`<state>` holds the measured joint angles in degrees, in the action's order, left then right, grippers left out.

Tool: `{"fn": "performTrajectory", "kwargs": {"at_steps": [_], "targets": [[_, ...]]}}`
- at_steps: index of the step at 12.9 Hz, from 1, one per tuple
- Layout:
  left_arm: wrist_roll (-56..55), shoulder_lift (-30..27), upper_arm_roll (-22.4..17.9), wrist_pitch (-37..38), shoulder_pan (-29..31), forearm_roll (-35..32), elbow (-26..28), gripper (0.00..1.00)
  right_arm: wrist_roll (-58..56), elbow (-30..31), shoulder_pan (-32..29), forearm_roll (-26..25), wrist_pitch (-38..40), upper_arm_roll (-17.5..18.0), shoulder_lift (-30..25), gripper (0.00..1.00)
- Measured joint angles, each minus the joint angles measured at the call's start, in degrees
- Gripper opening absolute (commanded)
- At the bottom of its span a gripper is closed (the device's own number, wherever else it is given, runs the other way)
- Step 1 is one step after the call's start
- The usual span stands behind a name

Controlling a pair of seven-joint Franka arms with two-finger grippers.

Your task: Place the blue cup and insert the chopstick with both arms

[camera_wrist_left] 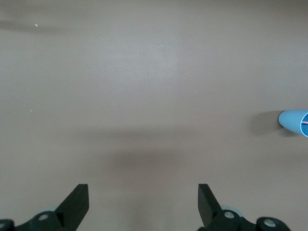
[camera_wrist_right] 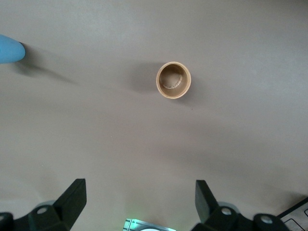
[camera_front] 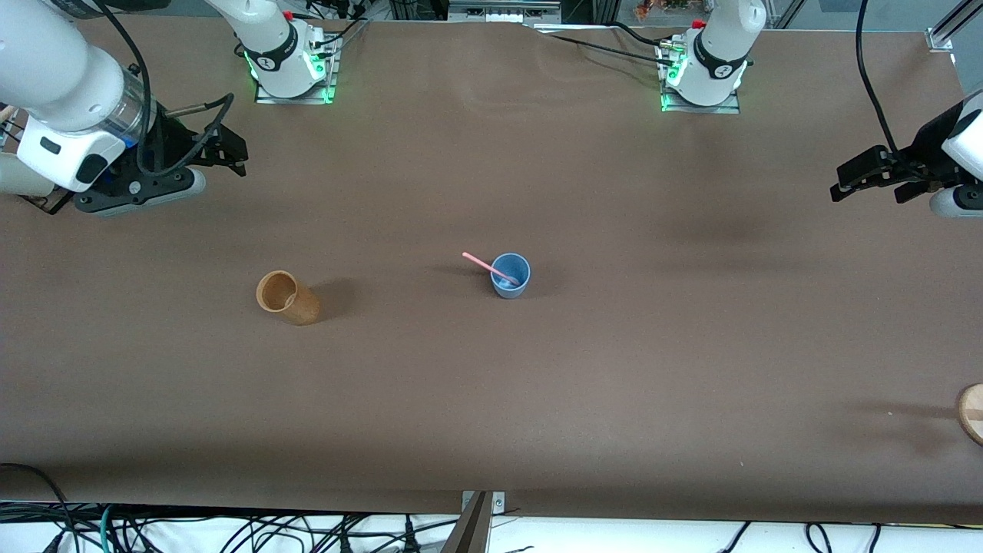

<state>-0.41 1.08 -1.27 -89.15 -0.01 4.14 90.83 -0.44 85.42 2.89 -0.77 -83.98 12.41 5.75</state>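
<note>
The blue cup (camera_front: 510, 275) stands upright mid-tabletop (camera_front: 614, 369), the chopstick (camera_front: 488, 267) leaning inside it, its top tilted toward my right arm's end. The brown cup (camera_front: 287, 297) stands apart, also toward that end. My left end effector (camera_front: 866, 178) hangs spread and empty over the tabletop's left-arm end. My right end effector (camera_front: 226, 150), likewise spread and empty, hangs over the other end.

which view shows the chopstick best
The front view: the chopstick shows as a pink stick leaning out of the blue cup, its lower end inside. The left wrist view catches only a thin pink line at the frame edge. The right wrist view shows part of the cup's wall, no stick.
</note>
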Motion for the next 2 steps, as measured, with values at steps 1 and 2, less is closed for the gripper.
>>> {"fn": "performTrajectory", "kwargs": {"at_steps": [1,2], "targets": [[0.0,0.0,0.0,0.0,0.0,0.0,0.0,1.00,0.0,0.0,0.0,0.0,0.0,0.0,0.0,1.00],[0.0,0.0,0.0,0.0,0.0,0.0,0.0,1.00,0.0,0.0,0.0,0.0,0.0,0.0,0.0,1.00]]}}
